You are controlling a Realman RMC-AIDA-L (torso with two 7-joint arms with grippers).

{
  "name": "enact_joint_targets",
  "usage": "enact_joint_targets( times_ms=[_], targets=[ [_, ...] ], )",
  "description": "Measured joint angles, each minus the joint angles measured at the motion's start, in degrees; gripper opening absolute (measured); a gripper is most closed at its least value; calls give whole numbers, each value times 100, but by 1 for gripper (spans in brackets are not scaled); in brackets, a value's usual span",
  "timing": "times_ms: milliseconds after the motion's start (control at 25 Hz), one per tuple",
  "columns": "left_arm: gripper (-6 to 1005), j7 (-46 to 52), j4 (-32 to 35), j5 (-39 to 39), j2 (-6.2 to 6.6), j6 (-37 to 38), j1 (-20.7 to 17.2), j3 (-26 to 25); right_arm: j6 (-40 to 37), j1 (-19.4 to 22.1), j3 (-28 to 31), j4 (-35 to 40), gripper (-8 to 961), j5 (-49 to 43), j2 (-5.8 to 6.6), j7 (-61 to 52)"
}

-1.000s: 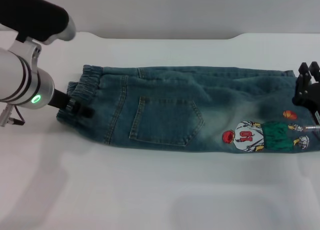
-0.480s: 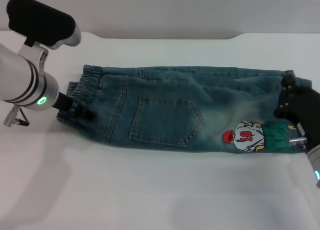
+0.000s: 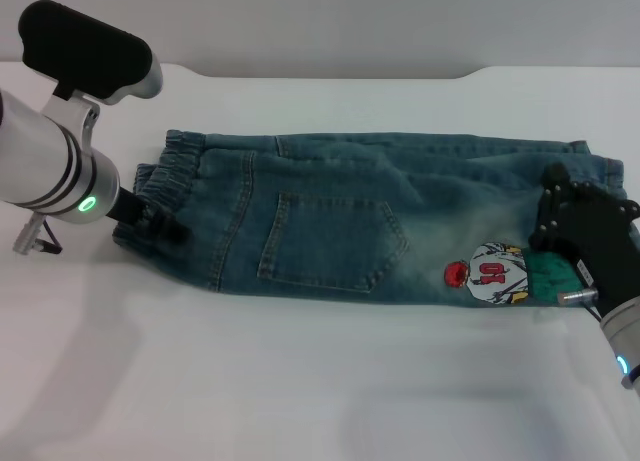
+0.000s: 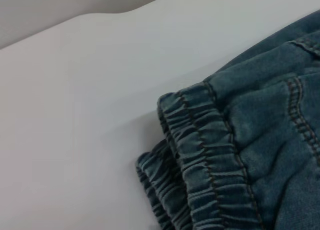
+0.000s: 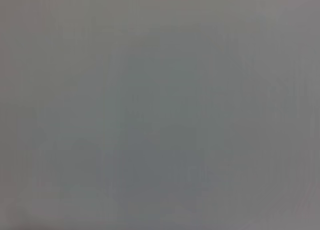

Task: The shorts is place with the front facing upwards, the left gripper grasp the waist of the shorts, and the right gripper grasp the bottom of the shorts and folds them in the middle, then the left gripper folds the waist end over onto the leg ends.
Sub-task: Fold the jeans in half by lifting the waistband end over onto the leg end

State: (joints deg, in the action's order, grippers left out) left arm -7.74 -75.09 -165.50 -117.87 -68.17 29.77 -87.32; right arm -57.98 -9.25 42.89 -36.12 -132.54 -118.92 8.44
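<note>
Between our grippers the shorts [image 3: 370, 216] lie flat on the desk [image 3: 300, 381]. Left gripper [image 3: 150, 219] pinches the waist end [image 3: 170, 186]; right gripper [image 3: 560, 221] covers the leg ends, grip unclear.

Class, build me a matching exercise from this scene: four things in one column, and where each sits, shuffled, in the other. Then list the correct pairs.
Column 1
1. left gripper
2. right gripper
3. patch pocket
4. cartoon print

Column 2
A. in the middle of the shorts
B. at the elastic waistband
C. over the leg end, beside the print
D. near the leg hems, numbered 10

Pairs: 1-B, 2-C, 3-A, 4-D
</note>
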Motion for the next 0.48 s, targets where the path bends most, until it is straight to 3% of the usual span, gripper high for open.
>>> enact_joint_targets(
  times_ms=[480],
  targets=[
    [790,-12,109,-2,9,-122,30,-116,4,38,1,-185,-2,-1,25,44]
  ],
)
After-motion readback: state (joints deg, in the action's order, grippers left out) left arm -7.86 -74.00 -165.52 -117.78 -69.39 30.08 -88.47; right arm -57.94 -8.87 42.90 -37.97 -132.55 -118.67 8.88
